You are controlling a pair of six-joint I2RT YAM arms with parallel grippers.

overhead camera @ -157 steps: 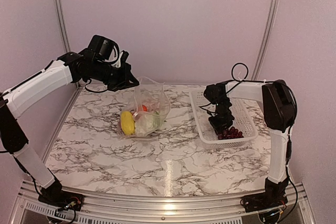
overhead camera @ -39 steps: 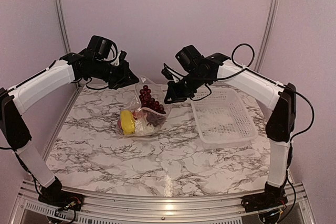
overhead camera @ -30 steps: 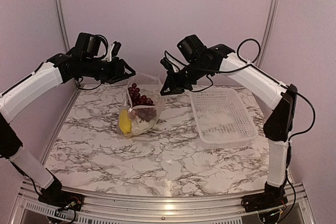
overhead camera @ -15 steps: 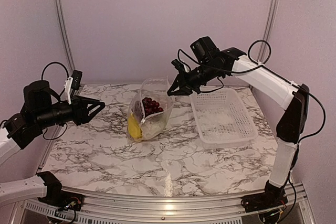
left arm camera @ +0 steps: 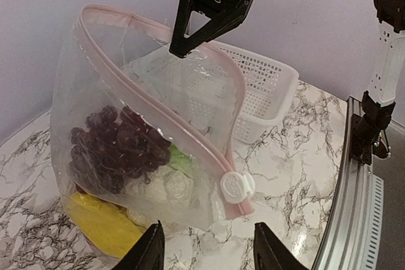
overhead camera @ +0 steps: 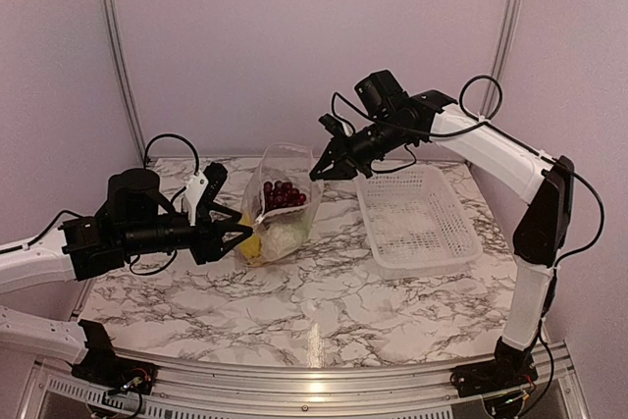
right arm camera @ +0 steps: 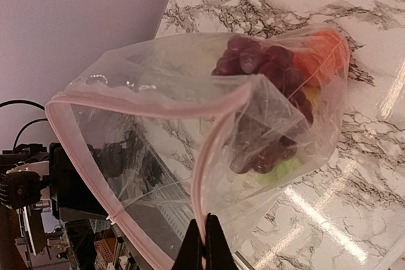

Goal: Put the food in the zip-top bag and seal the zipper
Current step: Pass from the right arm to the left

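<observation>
The clear zip-top bag is held upright, its mouth gaping. My right gripper is shut on the pink zipper at the mouth's right end. Inside lie the food pieces: purple grapes, white cauliflower, a yellow piece and an orange fruit. A white slider sits at the near end of the zipper. My left gripper stands open, high at the bag's left side, with the slider just beyond its fingertips.
The white lattice basket stands to the right of the bag on the marble table. The metal rail runs along the table's near edge. Walls close off the back and sides.
My left gripper let go of the bag's mouth, dropped a little and came in toward the bag's left side. The right gripper lifted the bag's edge and holds it up.
</observation>
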